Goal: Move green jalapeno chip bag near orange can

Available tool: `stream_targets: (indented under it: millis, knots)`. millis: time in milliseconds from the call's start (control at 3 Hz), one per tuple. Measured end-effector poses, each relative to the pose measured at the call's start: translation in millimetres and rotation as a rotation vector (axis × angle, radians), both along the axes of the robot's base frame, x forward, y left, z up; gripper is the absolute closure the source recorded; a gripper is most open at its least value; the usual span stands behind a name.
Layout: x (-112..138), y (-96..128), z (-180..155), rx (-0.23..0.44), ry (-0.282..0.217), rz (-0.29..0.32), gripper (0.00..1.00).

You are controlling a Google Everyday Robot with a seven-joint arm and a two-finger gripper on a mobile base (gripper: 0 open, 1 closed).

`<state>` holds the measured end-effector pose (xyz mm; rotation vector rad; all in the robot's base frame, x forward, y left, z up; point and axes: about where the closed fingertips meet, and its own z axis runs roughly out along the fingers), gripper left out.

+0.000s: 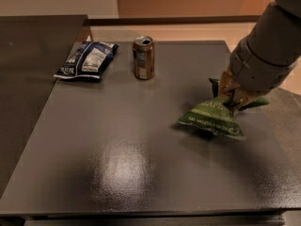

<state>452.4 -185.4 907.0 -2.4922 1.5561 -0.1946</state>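
Gripper (pixel 231 97): over the table's (pixel 141 173) right side, fingers pinched on the upper part of the green jalapeno chip bag (pixel 211 117)
Bag: hangs tilted, lower edge at or just above the tabletop, well apart from the orange can (pixel 143 58)
Handling: likely light, soft, crinkly; may sag, swing or slip
Hold: bunched body of the bag, not the end seam
Nearby: blue snack bag (pixel 87 61) left of the can
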Motion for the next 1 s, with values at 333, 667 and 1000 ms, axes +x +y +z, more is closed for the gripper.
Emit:
stream_targets:
  millis: [333, 667, 1000]
  knots:
    - [35.3, 20.8, 15.1, 0.027, -0.067, -0.005, 1.00]
    - [76.0, 33.9, 21.8, 0.055, -0.096, -0.001, 1.00]
    - [113.0, 45.9, 23.8, 0.080, -0.111, 0.018, 1.00]
